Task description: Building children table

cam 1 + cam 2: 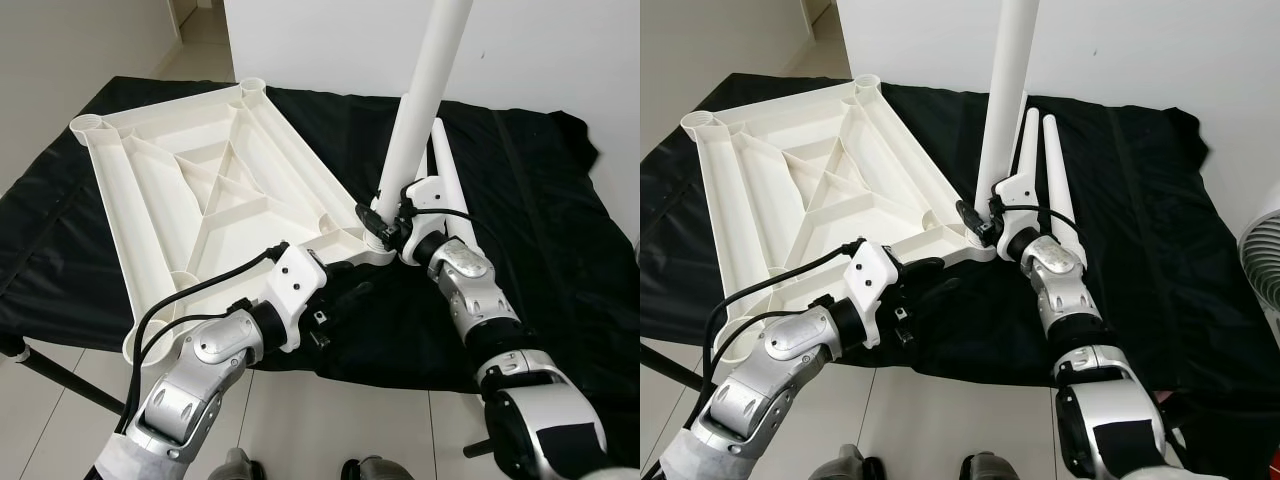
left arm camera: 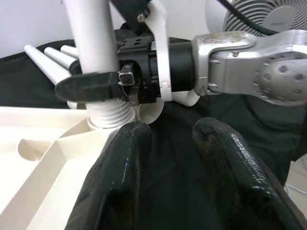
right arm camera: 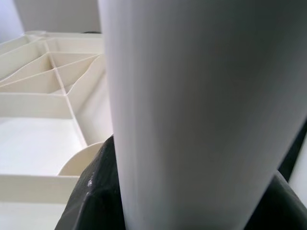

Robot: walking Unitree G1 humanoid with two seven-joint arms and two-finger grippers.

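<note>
White tabletop (image 1: 200, 190) laid underside up on black cloth (image 1: 540, 200), upright leg (image 1: 420, 110) clenched by right gripper (image 1: 385, 225) at corner socket, threaded end (image 2: 111, 116) seen from left wrist, left gripper (image 2: 182, 158) jaws released beside tabletop edge, three spare legs (image 1: 1045, 170) behind.

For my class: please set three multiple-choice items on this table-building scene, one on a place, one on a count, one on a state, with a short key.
1. Where does the upright leg meet the tabletop?
A. at a corner socket near the robot's right arm
B. at the middle
C. at the far left corner

2. How many loose legs lie on the black cloth?
A. none
B. three
C. five

3. The right tool is:
A. open above the cloth
B. shut on the upright leg
C. hanging idle

Key: 1 A, its threaded end sits at that corner; 2 B, three lie side by side; 3 B, the fingers clasp its base.
</note>
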